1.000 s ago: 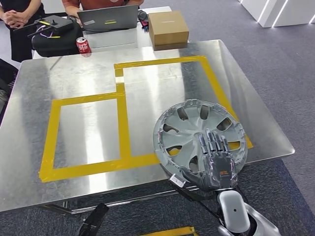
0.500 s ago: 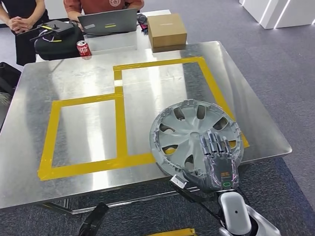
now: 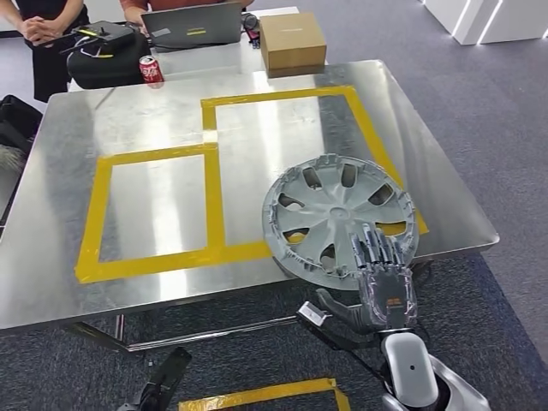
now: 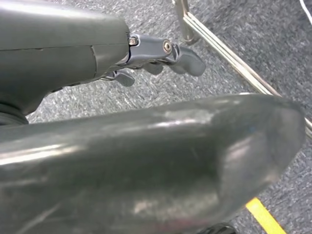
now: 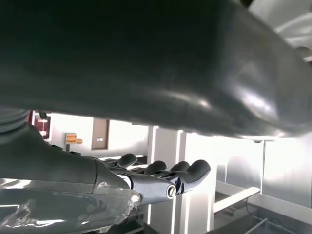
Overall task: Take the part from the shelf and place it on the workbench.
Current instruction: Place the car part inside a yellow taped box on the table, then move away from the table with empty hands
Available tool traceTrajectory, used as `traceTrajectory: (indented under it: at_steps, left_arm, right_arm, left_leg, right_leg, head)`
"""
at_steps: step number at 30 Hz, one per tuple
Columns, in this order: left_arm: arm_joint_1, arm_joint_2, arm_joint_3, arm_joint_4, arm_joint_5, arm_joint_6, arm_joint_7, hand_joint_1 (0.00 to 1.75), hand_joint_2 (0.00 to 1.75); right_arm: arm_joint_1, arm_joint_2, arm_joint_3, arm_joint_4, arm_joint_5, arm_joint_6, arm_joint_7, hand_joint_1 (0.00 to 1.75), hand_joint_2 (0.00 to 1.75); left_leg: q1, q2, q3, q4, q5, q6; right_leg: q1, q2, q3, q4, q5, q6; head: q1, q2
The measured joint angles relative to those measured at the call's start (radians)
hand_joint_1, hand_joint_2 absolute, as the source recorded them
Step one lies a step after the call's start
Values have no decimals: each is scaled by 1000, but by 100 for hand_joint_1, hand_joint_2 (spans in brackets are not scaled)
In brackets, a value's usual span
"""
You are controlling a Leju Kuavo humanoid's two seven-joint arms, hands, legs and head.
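The part is a grey spoked wheel cover (image 3: pixel 336 210). It lies at the front right of the metal workbench (image 3: pixel 58 188), over the corner of the right yellow tape box (image 3: pixel 362 128), with its near rim past the bench edge. My right hand (image 3: pixel 381 278) is open by that near rim and holds nothing. In the right wrist view the right hand (image 5: pixel 158 173) has its fingers stretched out straight. My left hand (image 4: pixel 162 51) hangs over the carpet with nothing in it.
A second yellow tape box (image 3: pixel 155 205) marks the bench's left half. Beyond the far edge stand a red can (image 3: pixel 151 70), a cardboard box (image 3: pixel 292 41), a laptop (image 3: pixel 191 24) and a black bag (image 3: pixel 104 64). A person (image 3: pixel 45 26) stands far left. Yellow tape (image 3: pixel 259 396) marks the floor.
The whole picture has shifted, so the camera moved. The wheel cover stays over the same tape corner and my right hand has let go of its near rim.
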Motion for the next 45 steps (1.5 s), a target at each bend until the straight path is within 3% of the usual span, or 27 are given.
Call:
traceTrajectory:
  at_steps: [2,3,5,7,8,9,11,13,15,17,19,21,22,23,25,27,29,30,32,34,37,38,39,40,42,44,45]
  left_arm:
    - [2,0,0,0,1,1,0,0,0]
    - [3,0,0,0,1,2,0,0,0]
    - [3,1,1,0,1,3,-1,0,0]
    - [5,0,1,0,1,3,-1,0,0]
    - [6,0,1,1,1,3,-1,0,0]
    - [7,0,1,1,1,3,-1,0,0]
    - [7,0,1,1,1,3,-1,0,0]
    - [6,0,1,1,0,3,-2,0,0]
    - [7,-1,1,1,0,3,-2,0,0]
    - [8,0,1,1,0,3,-2,0,0]
    - [9,2,1,1,0,3,-2,0,0]
    - [8,2,1,1,0,3,-2,0,0]
    - [8,2,1,1,0,3,-2,0,0]
    - [9,2,1,1,0,3,-2,0,0]
    - [8,2,1,1,0,3,-2,0,0]
    - [5,1,1,1,0,3,-2,0,0]
    - [0,1,1,1,0,4,-2,0,0]
    - [-2,1,1,1,0,5,-2,0,0]
    - [1,0,1,1,0,5,-2,0,0]
    - [4,0,1,2,0,6,-2,0,0]
    - [4,0,1,2,0,6,-2,0,0]
    - [6,0,1,2,0,6,-2,0,0]
    - [7,0,1,2,1,6,-2,0,0]
    - [7,0,1,2,1,6,-2,0,0]
    - [8,0,1,2,1,6,-2,0,0]
    - [8,0,1,2,2,7,-2,0,0]
    - [8,0,1,2,2,7,-3,0,0]
  right_arm:
    - [1,1,1,-1,0,0,0,0,0]
    - [2,1,1,-1,0,0,0,0,0]
    - [2,2,2,-1,0,0,0,0,0]
    - [3,2,3,-1,0,0,0,0,0]
    - [3,2,4,-1,0,0,0,0,0]
    - [3,2,5,-1,0,-1,0,0,0]
    - [2,2,7,-1,0,-1,0,0,0]
    - [-1,2,7,-2,0,-2,0,0,0]
    - [-3,3,7,-2,0,-3,0,0,0]
    - [-2,3,7,-2,0,-4,0,0,0]
    - [-4,4,7,-2,0,-4,0,0,0]
    - [-4,5,7,-2,0,-5,0,0,0]
    - [-3,5,8,-2,0,-5,0,0,0]
    - [-2,6,8,-2,0,-5,0,0,0]
    - [0,6,8,-2,0,-5,0,0,0]
    - [0,7,8,-2,0,-6,0,0,0]
    - [0,7,8,-2,0,-6,0,0,0]
    - [0,7,8,-2,0,-7,0,0,0]
    - [1,7,8,-2,0,-7,0,0,0]
    - [4,8,9,-2,0,-8,0,0,0]
    - [5,8,10,-2,0,-8,0,0,0]
    - [6,9,11,-2,0,-8,0,0,0]
    - [7,9,12,-2,0,-8,0,0,0]
    - [8,9,12,-2,0,-8,0,0,0]
    - [7,9,15,-2,0,-8,0,0,0]
    - [7,9,17,-4,0,-8,0,0,0]
    - [7,9,17,-5,0,-9,0,0,0]
  left_leg:
    - [-1,1,-13,1,12,18]
    - [-1,3,-20,0,20,28]
    - [-1,4,-39,-1,40,43]
    - [-5,4,-62,0,58,48]
    - [-7,4,-74,1,68,49]
    - [-9,5,-86,2,77,49]
    - [-13,4,-106,2,94,47]
    - [-17,3,-118,3,109,41]
    - [-16,3,-124,2,124,30]
    - [-14,3,-130,2,133,17]
    - [-12,3,-151,41,84,4]
    - [-7,4,-189,157,-17,-7]
    - [-5,4,-205,223,-54,-11]
    - [-3,4,-211,271,-70,-15]
    - [0,4,-178,274,-38,-18]
    - [2,4,-79,158,3,-18]
    - [2,3,16,24,-7,-8]
    - [0,2,36,-9,-16,0]
    - [-2,4,27,-19,-10,19]
    - [-2,7,10,-19,11,37]
    - [-3,9,-27,-19,44,49]
    - [-4,9,-41,-18,56,49]
    - [-6,9,-55,-18,67,48]
    - [-6,9,-69,-17,77,46]
    - [-7,9,-90,-16,95,41]
    - [-9,9,-103,-16,112,31]
    - [-9,9,-107,-16,121,26]
  right_leg:
    - [-3,0,-5,-3,7,11]
    - [-4,0,-14,10,-10,15]
    - [-3,0,-50,106,-95,19]
    - [0,0,-86,244,-176,20]
    - [2,0,-87,283,-187,18]
    - [4,0,-71,285,-177,15]
    - [9,1,21,182,-136,3]
    - [16,1,124,43,-128,-8]
    - [22,2,155,-13,-136,-16]
    - [22,1,139,-17,-120,-28]
    - [17,-2,121,-22,-97,-42]
    - [14,-4,94,-23,-72,-48]
    - [13,-4,77,-23,-60,-48]
    - [13,-4,60,-22,-47,-47]
    - [11,-5,29,-21,-23,-43]
    - [10,-4,1,-19,0,-34]
    - [11,-4,-16,-14,20,-22]
    - [12,-4,-20,-14,31,-16]
    - [9,-4,-25,-19,47,-4]
    - [6,-4,-43,11,6,6]
    - [6,-3,-93,193,-135,13]
    - [6,-3,-101,251,-156,14]
    - [6,-3,-94,281,-155,14]
    - [6,-3,-69,274,-137,12]
    - [7,-2,33,158,-102,6]
    - [10,0,131,18,-111,-1]
    - [13,2,153,-18,-121,-5]
  head:
    - [0,0]
    - [0,0]
    - [2,0]
    - [2,0]
    - [3,0]
    - [2,0]
    - [2,0]
    - [2,0]
    - [4,0]
    - [7,0]
    - [5,0]
    - [2,0]
    - [2,0]
    - [2,0]
    - [2,0]
    - [2,0]
    - [2,0]
    - [2,0]
    - [3,0]
    - [4,0]
    - [6,0]
    - [6,0]
    - [6,0]
    - [6,0]
    - [6,0]
    - [5,0]
    - [5,0]
